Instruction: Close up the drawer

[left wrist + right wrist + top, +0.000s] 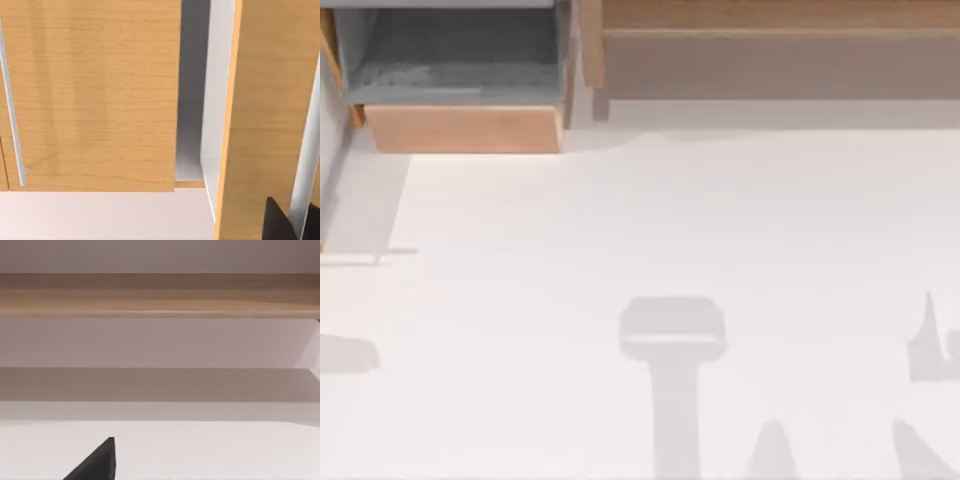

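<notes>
Where table is bare, drawer open, wide unit beside

Open white tabletop in front; furniture lines the far edge.

The white table lies bare across its middle and near side, leaving wide passage. At far left the boxy light-wood drawer with a grey inside juts out onto the table (its front panel faces the free space). Just beside it, the wide wooden unit with a taupe panel blocks the far right.
</notes>
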`<move>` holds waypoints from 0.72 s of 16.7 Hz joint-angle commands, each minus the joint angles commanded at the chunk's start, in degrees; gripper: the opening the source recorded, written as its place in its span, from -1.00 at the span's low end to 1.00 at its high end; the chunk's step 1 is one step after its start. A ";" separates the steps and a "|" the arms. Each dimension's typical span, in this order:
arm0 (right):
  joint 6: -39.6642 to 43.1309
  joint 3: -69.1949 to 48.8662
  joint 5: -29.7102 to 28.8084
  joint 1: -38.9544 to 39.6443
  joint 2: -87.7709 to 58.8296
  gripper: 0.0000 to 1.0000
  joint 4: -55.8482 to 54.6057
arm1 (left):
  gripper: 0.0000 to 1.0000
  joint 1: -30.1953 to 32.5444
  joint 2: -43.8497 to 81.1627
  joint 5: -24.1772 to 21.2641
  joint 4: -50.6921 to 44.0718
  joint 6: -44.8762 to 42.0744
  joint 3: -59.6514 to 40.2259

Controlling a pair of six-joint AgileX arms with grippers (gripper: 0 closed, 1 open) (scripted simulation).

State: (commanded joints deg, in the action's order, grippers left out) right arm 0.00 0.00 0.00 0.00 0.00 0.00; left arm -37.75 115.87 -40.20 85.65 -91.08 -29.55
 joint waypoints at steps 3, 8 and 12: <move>0.00 0.00 0.00 0.00 0.00 1.00 0.00 | -1.00 -0.03 0.65 0.08 -0.61 0.19 -0.12; 0.00 0.00 0.00 0.00 0.00 1.00 0.00 | -1.00 3.66 3.42 3.71 -4.34 0.28 -6.79; 0.00 0.00 0.00 0.00 0.00 1.00 0.00 | -1.00 6.66 5.67 6.73 -7.42 0.48 -12.18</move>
State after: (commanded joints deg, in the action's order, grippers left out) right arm 0.00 0.00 0.00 0.00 0.00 0.00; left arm -31.09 121.54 -33.48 78.23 -90.60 -41.73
